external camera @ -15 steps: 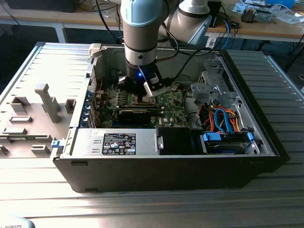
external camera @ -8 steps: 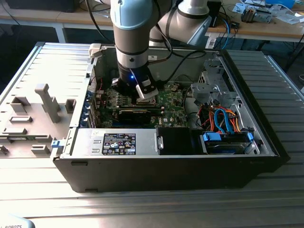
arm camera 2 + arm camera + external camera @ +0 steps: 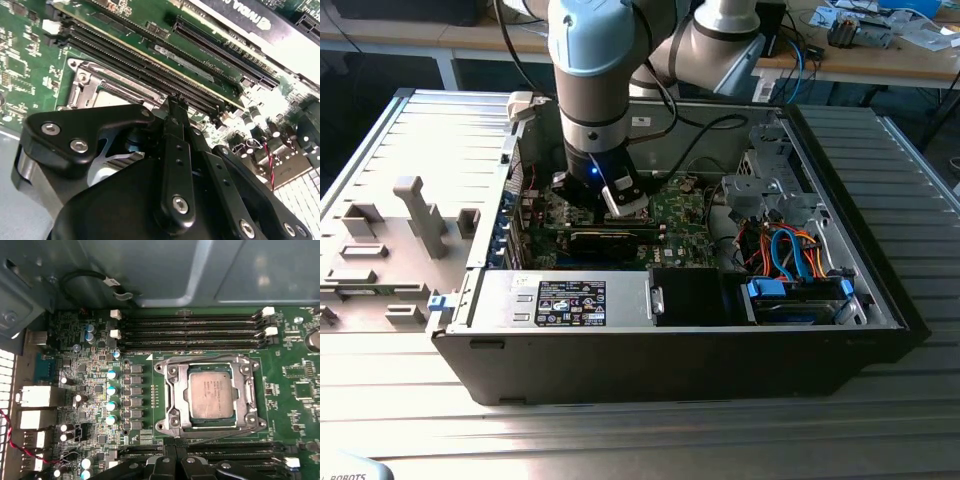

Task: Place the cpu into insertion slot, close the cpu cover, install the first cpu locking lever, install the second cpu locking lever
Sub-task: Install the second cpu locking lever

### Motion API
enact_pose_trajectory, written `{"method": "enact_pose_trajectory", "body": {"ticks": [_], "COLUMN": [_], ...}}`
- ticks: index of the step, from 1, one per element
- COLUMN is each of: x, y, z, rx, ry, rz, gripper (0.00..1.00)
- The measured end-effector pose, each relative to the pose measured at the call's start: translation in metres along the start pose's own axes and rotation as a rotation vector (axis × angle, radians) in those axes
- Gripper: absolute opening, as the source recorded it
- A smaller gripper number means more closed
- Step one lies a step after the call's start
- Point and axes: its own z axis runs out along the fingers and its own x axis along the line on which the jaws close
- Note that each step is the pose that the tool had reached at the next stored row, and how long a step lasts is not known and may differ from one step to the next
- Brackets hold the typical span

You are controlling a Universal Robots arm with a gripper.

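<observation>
Ribbed grey metal tabletop [image 3: 410,120] carries an open black computer case [image 3: 720,360]. Inside, the arm's black gripper [image 3: 172,462] hangs low over the green circuit board [image 3: 295,410]; its fingers are closed. The small silver-grey square cpu [image 3: 211,393] sits in the silvery-rimmed insertion slot [image 3: 172,377], thin metal cpu cover [image 3: 248,390] down around it.

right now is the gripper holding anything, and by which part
It is holding nothing. The gripper hangs low over the motherboard beside the cpu cover, which lies down over the cpu, and its fingertips show no visible object between them.
</observation>
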Motion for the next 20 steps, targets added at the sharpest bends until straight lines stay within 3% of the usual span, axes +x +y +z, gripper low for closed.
{"method": "enact_pose_trajectory", "body": {"ticks": [2, 5, 10, 12, 20], "x": [0.0043, 0.0049, 0.0050, 0.0051, 0.0051], "y": [-0.0011, -0.0006, 0.0018, 0.0033, 0.0073], "z": [0.0062, 0.0104, 0.0111, 0.0151, 0.0139], "rx": [-0.0001, -0.0002, -0.0055, -0.0061, -0.0081], "ry": [0.0010, 0.0026, 0.0047, 0.0083, 0.0110], "rz": [-0.005, -0.014, -0.025, -0.045, -0.066], "gripper": [0.11, 0.11, 0.11, 0.11, 0.11]}}
